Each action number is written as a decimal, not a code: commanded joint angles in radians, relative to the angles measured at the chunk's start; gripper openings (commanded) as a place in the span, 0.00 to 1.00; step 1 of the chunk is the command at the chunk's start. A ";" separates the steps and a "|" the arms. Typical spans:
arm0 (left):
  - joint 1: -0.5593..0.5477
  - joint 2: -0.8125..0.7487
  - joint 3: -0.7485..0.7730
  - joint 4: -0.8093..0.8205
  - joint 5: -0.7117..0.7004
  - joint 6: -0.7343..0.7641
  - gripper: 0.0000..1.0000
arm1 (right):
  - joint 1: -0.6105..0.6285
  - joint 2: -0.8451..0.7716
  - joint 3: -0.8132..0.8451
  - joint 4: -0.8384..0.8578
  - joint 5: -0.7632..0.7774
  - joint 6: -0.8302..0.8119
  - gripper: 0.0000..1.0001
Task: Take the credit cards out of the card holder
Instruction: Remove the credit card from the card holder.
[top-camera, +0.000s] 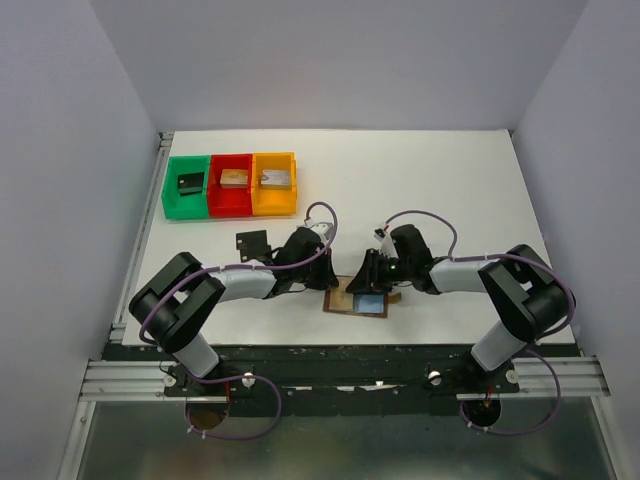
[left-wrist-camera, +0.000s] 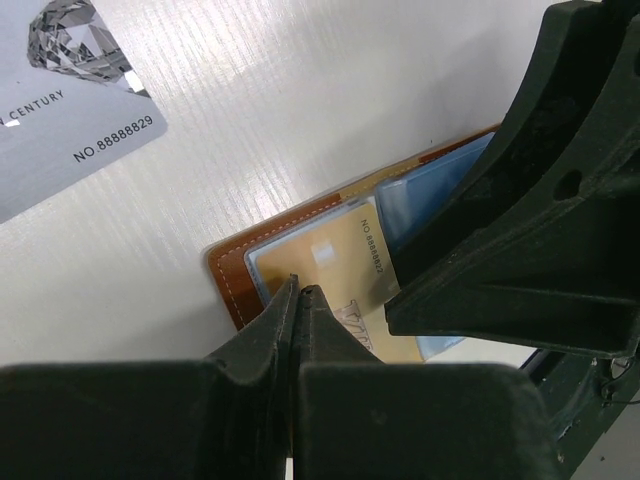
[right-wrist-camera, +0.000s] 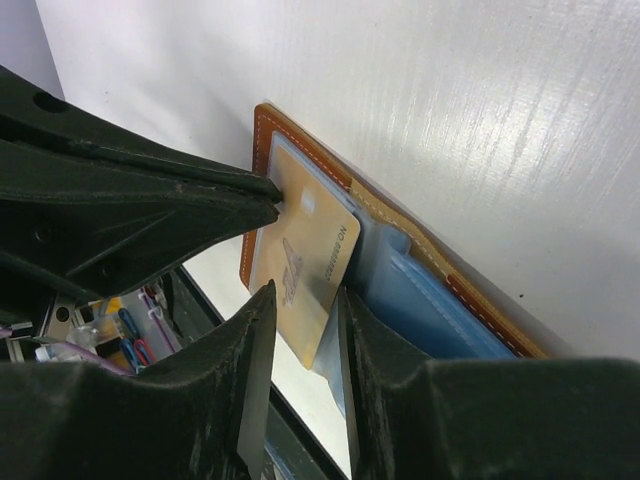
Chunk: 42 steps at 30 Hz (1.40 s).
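The brown card holder (top-camera: 337, 301) lies open near the table's front edge, its pale blue lining up (right-wrist-camera: 430, 305). A gold-tan card (left-wrist-camera: 335, 255) sticks partway out of its pocket and also shows in the right wrist view (right-wrist-camera: 310, 250). My left gripper (top-camera: 328, 275) is shut with its tips (left-wrist-camera: 298, 288) pressing on that card's face. My right gripper (top-camera: 372, 278) is open (right-wrist-camera: 300, 300); the card stands between its fingers, and one finger (right-wrist-camera: 375, 340) rests against the lining. A grey card (left-wrist-camera: 70, 110) lies on the table. A dark card (top-camera: 252, 243) lies left of the left gripper.
Green (top-camera: 186, 160), red (top-camera: 231, 158) and orange (top-camera: 274, 157) bins stand in a row at the back left, each holding a small block. The wallet lies close to the table's front edge (top-camera: 330, 345). Walls close in both sides.
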 joint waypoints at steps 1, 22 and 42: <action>-0.010 0.004 -0.034 -0.054 -0.030 0.004 0.05 | 0.008 0.028 -0.020 0.062 -0.025 0.016 0.36; -0.012 -0.150 -0.052 -0.120 -0.121 0.004 0.06 | 0.006 -0.004 -0.021 0.039 -0.014 -0.025 0.00; -0.013 -0.071 -0.038 -0.118 -0.087 0.001 0.02 | 0.008 -0.035 0.003 -0.020 -0.017 -0.040 0.00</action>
